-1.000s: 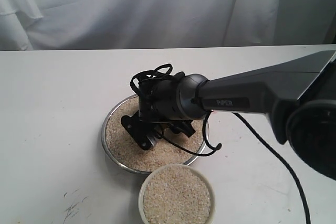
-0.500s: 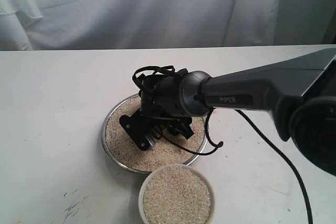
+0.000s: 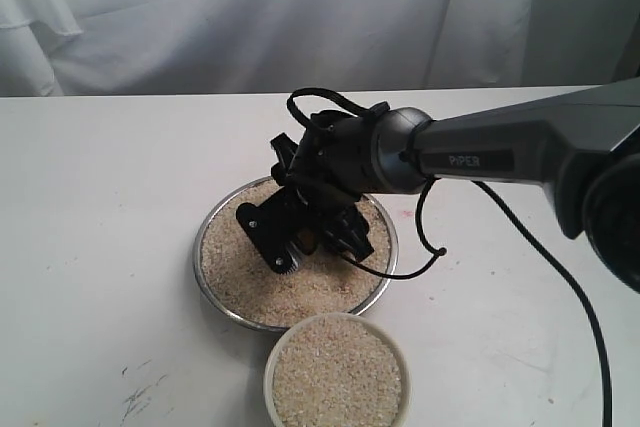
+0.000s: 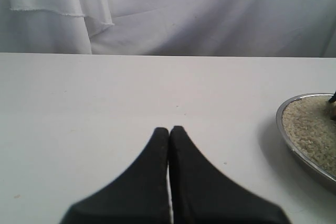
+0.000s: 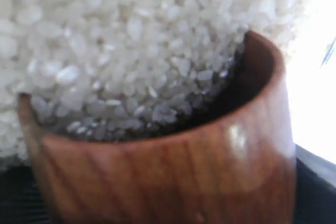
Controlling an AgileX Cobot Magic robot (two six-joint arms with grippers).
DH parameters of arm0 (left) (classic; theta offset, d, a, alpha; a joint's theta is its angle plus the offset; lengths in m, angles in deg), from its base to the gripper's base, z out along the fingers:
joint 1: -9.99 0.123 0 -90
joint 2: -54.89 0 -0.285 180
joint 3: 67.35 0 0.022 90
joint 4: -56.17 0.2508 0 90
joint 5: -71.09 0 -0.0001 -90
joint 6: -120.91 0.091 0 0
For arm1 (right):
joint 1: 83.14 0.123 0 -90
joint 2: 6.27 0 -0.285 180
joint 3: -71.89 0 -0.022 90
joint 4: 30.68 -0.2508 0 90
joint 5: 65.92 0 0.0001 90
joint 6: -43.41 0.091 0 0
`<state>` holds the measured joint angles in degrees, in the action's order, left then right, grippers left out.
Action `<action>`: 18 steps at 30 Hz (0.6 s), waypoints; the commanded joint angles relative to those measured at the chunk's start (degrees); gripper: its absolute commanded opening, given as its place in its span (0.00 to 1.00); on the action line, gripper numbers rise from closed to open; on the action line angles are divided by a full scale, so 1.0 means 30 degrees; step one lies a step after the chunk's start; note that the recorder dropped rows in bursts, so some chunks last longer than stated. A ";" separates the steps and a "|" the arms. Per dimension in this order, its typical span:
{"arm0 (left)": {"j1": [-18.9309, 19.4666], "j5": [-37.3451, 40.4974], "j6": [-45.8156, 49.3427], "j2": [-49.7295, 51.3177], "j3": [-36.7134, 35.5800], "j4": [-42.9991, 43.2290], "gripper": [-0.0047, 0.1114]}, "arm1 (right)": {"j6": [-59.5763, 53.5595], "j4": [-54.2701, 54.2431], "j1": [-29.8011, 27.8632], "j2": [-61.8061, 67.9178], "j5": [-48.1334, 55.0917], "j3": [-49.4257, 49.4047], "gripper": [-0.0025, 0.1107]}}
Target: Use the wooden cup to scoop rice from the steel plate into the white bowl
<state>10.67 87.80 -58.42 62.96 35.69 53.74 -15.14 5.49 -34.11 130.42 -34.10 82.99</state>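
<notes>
Tabletop [image 3: 100,197], steel plate [image 3: 197,265]; right gripper [image 3: 308,245] with wooden cup [image 5: 173,166] still in about the same place

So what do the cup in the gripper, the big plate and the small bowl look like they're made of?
wooden cup: wood with a glossy, lacquered-looking finish; orange-brown grain streaks and a bright highlight.
steel plate: metal, likely steel; thin, shiny silver rim.
white bowl: ceramic or plastic, the look leaves it open; thick, plain white rim.
</notes>
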 commanded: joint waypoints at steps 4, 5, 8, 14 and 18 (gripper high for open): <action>-0.0030 -0.0121 -0.0061 -0.0096 -0.0086 -0.0014 0.04 | -0.1942 -0.3319 0.0006 0.0102 -0.0038 -0.0152 0.02; -0.0030 -0.0121 -0.0061 -0.0096 -0.0086 -0.0014 0.04 | -0.2499 -0.3772 0.0006 0.0102 0.0063 -0.0152 0.02; -0.0030 -0.0121 -0.0061 -0.0096 -0.0086 -0.0014 0.04 | -0.3486 -0.4464 0.0006 0.0102 0.0338 -0.0152 0.02; -0.0030 -0.0121 -0.0061 -0.0096 -0.0086 -0.0014 0.04 | -0.3917 -0.5698 0.0006 0.0102 0.0372 -0.0152 0.02; -0.0030 -0.0121 -0.0061 -0.0096 -0.0086 -0.0014 0.04 | -0.4217 -0.5942 0.0006 0.0102 0.0447 -0.0152 0.02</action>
<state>10.67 87.80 -58.42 62.96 35.69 53.74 -27.25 -7.68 -34.54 129.88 -34.32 83.11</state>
